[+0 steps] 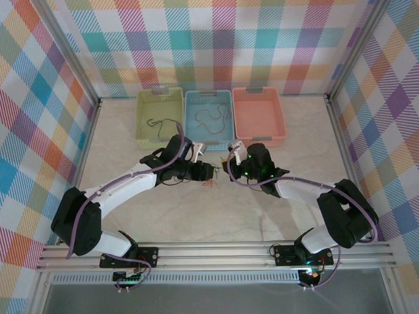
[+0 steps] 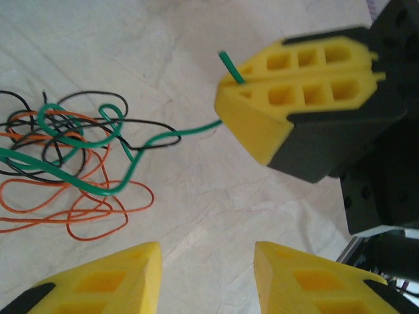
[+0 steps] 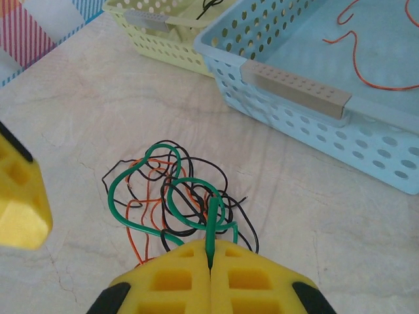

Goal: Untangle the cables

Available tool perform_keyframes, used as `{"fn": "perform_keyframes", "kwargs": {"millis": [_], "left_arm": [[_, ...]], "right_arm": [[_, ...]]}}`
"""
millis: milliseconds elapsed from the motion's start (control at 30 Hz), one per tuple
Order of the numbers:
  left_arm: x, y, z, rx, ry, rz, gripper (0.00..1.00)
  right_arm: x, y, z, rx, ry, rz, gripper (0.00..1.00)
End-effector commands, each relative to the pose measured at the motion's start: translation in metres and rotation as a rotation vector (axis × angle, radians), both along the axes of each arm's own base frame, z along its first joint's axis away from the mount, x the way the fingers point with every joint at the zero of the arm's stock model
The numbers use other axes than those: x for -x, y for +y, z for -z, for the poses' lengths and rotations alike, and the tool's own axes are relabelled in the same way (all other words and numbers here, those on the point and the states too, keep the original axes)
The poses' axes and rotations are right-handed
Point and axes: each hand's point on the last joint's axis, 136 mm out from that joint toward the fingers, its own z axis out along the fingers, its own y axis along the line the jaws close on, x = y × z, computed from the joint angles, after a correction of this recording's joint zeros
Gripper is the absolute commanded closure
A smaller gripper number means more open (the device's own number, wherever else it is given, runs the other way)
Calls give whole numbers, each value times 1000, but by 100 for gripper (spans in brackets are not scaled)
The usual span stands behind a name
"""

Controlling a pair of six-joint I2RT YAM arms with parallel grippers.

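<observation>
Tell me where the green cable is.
Right wrist view: the green cable is pinched in the shut right gripper, looping into the black-and-orange tangle near the blue basket.

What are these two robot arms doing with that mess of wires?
They are untangling cables. The right gripper is shut on one end of a green cable that runs into a knot of black and orange cables on the table. The left gripper hangs open near the knot, holding nothing. An orange cable lies in the blue basket.
</observation>
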Motion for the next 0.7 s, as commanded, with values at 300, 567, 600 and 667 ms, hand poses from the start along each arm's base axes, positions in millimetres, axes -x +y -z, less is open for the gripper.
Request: {"fn": "perform_keyframes", "kwargs": {"millis": [300,567,600,667], "left_arm": [[-9,21,-29,-31,-182,-71,44],[-4,27,-65,25,-401,-20,45],[-1,24,-66,37,-403,-1,45],[2,21,-64,45,-399,30,45]], "right_arm": [[31,26,-19,-66,-67,-261,100],[51,34,-27,-96,-125,-373,100],[53,34,-29,-104,-134,-381,100],[58,34,-33,-117,-153,-400,100]]}}
